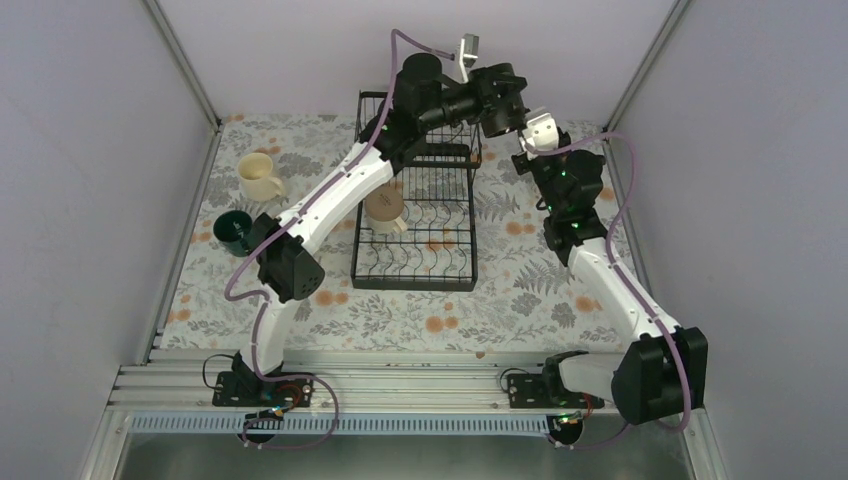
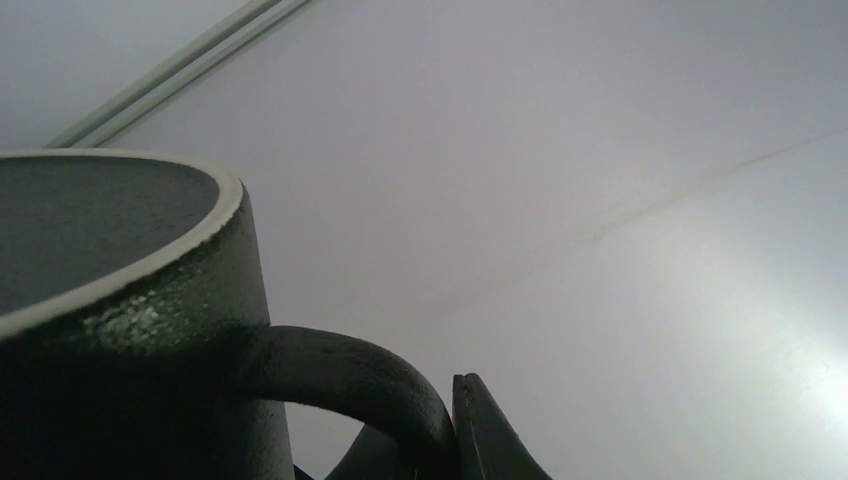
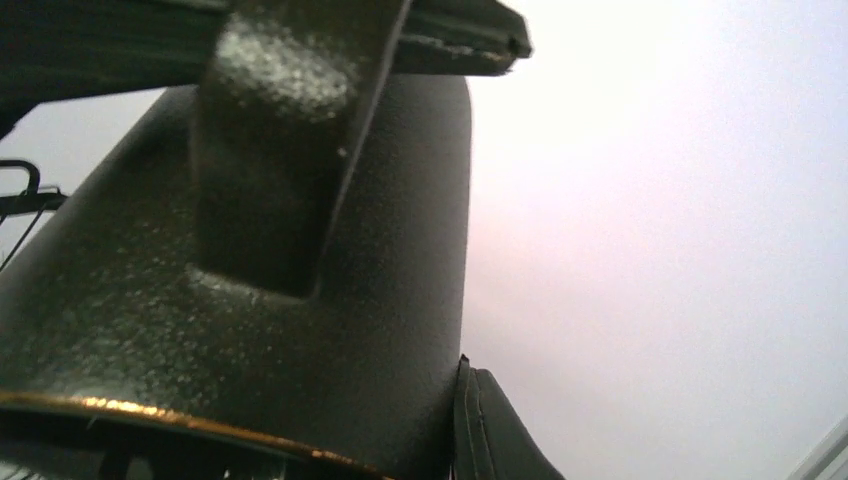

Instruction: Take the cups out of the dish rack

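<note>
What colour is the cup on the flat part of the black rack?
That cup is tan; the top view shows it best.

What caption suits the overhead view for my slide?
Left arm and right arm meet near the dish rack's far end; tan mug inside, cream mug and green mug beside it.

there's a cream mug (image 1: pixel 258 176), dark green mug (image 1: pixel 235 229), tan mug (image 1: pixel 385 207), black mug (image 2: pixel 120 350), black dish rack (image 1: pixel 414 287), floral tablecloth (image 1: pixel 530 290).

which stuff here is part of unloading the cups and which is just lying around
Job:
black wire dish rack
tan ceramic mug inside it
cream ceramic mug and dark green ceramic mug, both outside it
black speckled mug, up in the air

Just there:
floral table cover
metal rail
</note>
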`<state>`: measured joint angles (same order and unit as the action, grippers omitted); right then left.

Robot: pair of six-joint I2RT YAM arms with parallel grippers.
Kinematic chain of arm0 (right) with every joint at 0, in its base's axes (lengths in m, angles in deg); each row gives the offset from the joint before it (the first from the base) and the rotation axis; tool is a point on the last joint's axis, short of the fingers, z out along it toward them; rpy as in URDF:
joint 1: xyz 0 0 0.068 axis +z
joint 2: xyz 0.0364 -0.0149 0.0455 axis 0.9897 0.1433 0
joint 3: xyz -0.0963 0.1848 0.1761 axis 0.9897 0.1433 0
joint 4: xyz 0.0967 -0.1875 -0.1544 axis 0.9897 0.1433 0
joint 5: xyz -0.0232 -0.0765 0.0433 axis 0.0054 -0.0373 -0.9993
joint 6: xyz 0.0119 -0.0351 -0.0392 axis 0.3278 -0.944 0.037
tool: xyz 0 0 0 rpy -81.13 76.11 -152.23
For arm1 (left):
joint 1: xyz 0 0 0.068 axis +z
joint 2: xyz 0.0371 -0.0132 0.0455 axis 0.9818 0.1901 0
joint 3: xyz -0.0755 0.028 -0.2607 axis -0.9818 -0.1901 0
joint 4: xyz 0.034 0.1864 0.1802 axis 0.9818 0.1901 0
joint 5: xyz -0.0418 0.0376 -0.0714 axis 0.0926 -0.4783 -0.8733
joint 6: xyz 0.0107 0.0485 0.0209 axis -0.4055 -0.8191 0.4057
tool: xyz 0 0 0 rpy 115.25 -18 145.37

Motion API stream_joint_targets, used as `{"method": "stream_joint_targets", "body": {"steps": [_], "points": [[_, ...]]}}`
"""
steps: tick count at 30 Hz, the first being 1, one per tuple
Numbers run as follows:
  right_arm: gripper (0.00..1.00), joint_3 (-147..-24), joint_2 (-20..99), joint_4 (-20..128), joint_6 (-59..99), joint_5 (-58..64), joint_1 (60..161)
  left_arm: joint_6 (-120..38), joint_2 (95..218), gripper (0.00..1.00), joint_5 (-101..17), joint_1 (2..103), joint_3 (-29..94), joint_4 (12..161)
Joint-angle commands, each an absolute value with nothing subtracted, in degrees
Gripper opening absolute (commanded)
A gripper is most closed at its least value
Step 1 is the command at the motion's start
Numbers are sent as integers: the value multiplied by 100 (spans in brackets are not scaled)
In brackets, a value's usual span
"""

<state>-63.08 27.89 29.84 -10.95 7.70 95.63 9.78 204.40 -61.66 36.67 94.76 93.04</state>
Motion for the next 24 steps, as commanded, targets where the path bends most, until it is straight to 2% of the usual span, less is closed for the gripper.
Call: {"method": "stream_joint_targets", "body": {"steps": [1, 10, 11, 12, 13, 15, 24], "points": [[4, -6652, 2913, 2661, -990, 838, 9632, 927, 19881, 2, -6778, 3562, 9408, 8542], [3, -6702, 2735, 2865, -1220, 910, 9675, 1061, 19916, 3, -7083, 3571, 9048, 7781], [3, -6734, 2708, 2928, -1229, 910, 9676, 1089, 19916, 10, -7154, 3569, 8983, 7618], [3, -6766, 2685, 2996, -1241, 910, 9672, 1141, 19922, 25, -7244, 3571, 8897, 7402], [3, -6795, 2656, 3051, -1246, 911, 9670, 1178, 19922, 35, -7304, 3571, 8808, 7212], [3, -6858, 2609, 3149, -1221, 919, 9671, 1144, 19914, 38, -7330, 3580, 8714, 7104], [3, -6971, 2540, 3276, -1204, 964, 9671, 1051, 19851, 80, -7414, 3668, 8427, 6733]]}}
